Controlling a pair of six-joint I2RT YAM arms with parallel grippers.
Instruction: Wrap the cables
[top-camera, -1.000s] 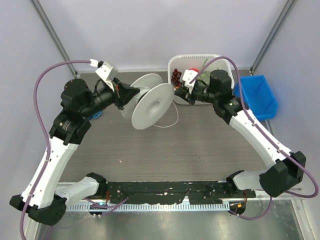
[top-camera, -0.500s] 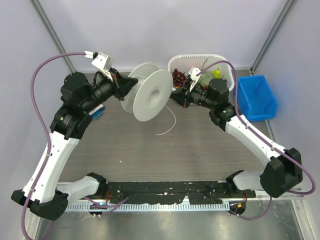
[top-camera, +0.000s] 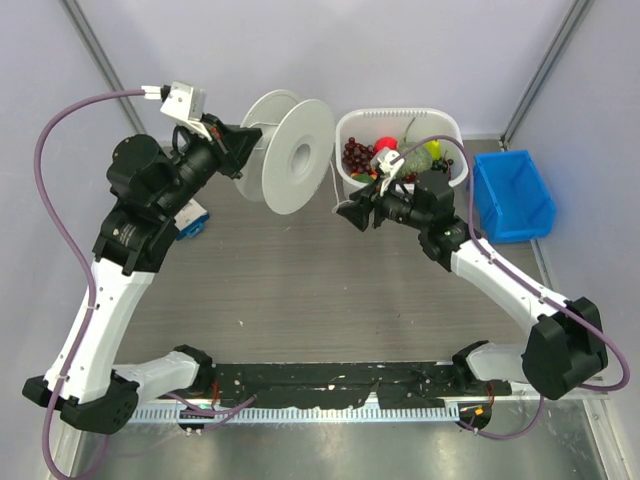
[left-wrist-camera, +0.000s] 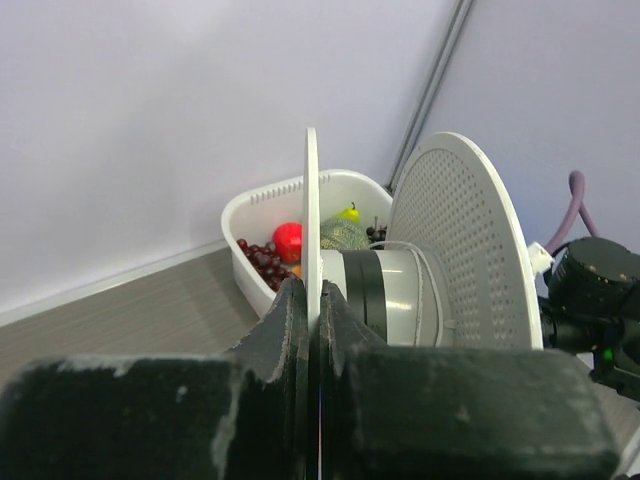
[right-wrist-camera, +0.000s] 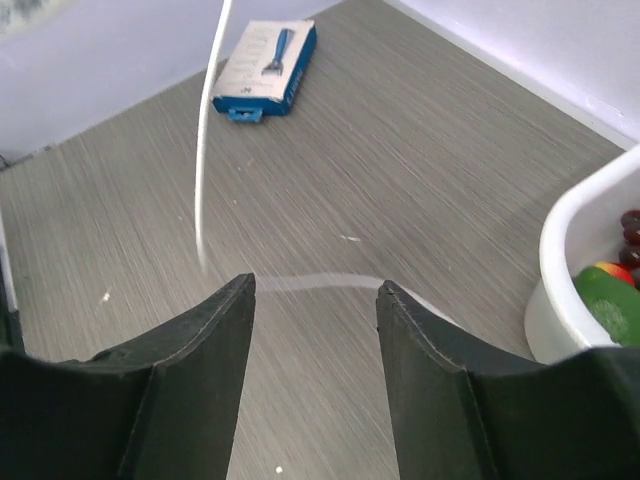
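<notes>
Cable (right-wrist-camera: 205, 150): thin white cord dropping from the spool (top-camera: 290, 150) side, then curving in the air by the right gripper's fingertips.
Spool: on edge, lifted off the table.
Left gripper (left-wrist-camera: 312, 300): pressed tight on the spool's near flange.
Right gripper (right-wrist-camera: 315, 290): fingers spread, empty, just right of the spool, lower down.
Basket (top-camera: 390, 110): right of the spool, fruit inside.
Small box (right-wrist-camera: 268, 68): on the table left of the spool.

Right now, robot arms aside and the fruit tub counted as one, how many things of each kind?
White plastic tub of fruit: 1
Blue plastic bin: 1
White round plastic spool: 1
Thin white cord: 1
Blue-and-white flat box: 1
Total: 5
</notes>
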